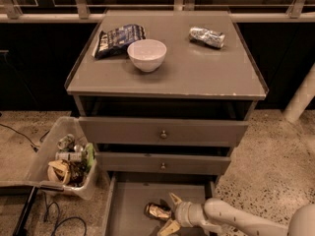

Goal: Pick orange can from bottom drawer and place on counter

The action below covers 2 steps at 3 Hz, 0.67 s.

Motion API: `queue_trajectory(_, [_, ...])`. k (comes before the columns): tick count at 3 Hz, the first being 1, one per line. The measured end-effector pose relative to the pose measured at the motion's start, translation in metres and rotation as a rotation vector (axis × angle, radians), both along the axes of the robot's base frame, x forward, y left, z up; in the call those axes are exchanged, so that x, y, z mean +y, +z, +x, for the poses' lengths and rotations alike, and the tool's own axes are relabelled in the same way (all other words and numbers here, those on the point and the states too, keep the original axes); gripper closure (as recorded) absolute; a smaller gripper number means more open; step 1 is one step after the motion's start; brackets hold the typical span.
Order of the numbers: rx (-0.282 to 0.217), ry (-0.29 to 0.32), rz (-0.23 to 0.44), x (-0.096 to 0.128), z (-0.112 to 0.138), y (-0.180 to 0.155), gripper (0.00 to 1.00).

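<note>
Bench [197,77], grey and wide, fills the upper view. Below, the bottom drawer [130,200] is pulled open. Inside, the gripper [168,213] has its fingers apart at the right end of the orange can [156,210] lying on the drawer floor, perhaps touching it.

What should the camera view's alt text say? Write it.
The gripper sits in the bottom drawer, open at the orange can lying there. On the counter above sit a bowl, a bag and a silver can.

Cream gripper [170,213] beside orange can [155,211] in grey bottom drawer [129,205]; white bowl [146,54], grey counter [197,70]
</note>
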State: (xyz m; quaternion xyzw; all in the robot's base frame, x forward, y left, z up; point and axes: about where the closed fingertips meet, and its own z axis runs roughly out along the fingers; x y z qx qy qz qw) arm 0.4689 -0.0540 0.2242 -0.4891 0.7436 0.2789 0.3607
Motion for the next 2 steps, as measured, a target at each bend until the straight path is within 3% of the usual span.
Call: queue_trajectory(2, [-0.022,0.006,0.002,0.005,-0.0023,0.0038,0.0])
